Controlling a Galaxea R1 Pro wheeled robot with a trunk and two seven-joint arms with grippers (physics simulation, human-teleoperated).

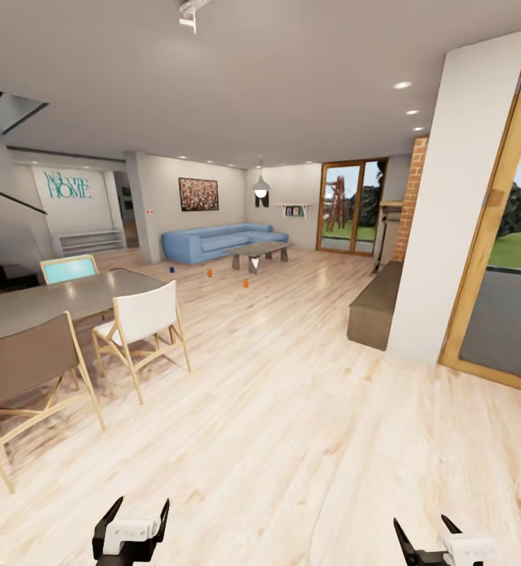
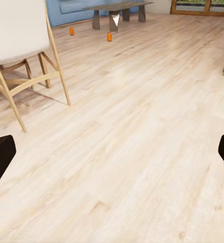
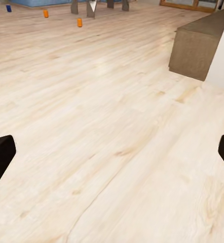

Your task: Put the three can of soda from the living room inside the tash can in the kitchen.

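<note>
Clearly, both end effectors, left (image 1: 131,525) and right (image 1: 441,541), are hanging empty, fingers apart; two orange soda cans (image 1: 245,283) are standing mid-frame on the floor (image 1: 291,409); drive straight, passing right of the white chair (image 1: 142,318).

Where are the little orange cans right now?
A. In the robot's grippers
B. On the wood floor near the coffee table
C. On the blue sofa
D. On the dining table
B: two orange cans stand on the floor in front of the coffee table, apart from the sofa.
</note>
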